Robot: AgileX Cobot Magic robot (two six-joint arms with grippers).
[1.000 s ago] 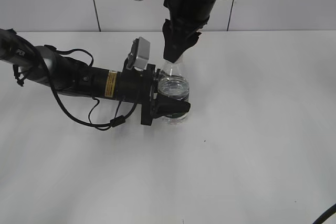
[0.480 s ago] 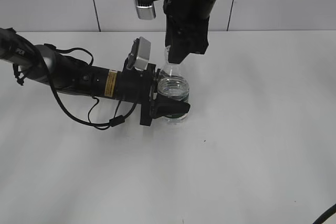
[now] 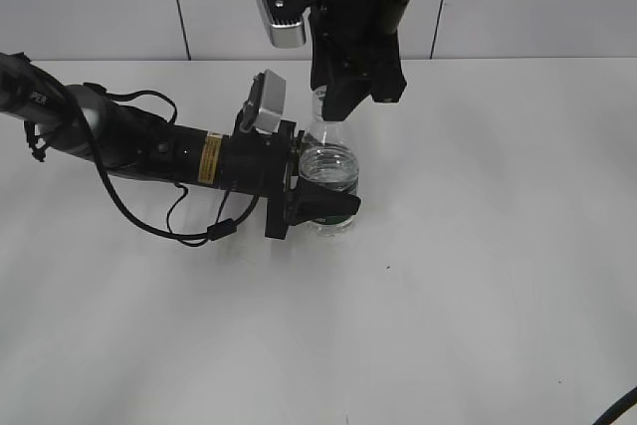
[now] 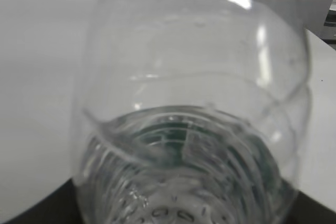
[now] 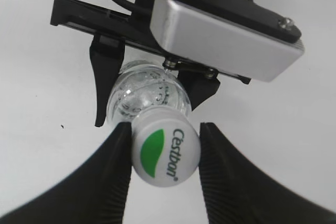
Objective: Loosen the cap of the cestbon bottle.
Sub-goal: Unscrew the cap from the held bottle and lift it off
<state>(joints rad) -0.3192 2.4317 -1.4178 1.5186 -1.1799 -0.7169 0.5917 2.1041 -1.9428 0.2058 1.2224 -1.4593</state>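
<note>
Right wrist view: one cestbon bottle [image 5: 149, 95] upright on the bench [image 3: 478, 276], neck skyward, its single cap [image 5: 165, 153] pinched by the right tool [image 5: 163, 156], left tool [image 3: 320, 204] clamped round the body.

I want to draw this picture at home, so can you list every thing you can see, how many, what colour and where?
Cestbon bottle: one, clear with a dark green label band, standing upright near the middle of the table.
Cap: one, white with a green leaf mark and green lettering, on top of the bottle.
Table: one, white, under everything.
Wall: pale grey panels with dark seams, behind the table.
Left claw: one, black, reaching in sideways from the left and closed around the bottle's body.
Right claw: one, black, coming down from above, one finger on each side of the cap.
</note>
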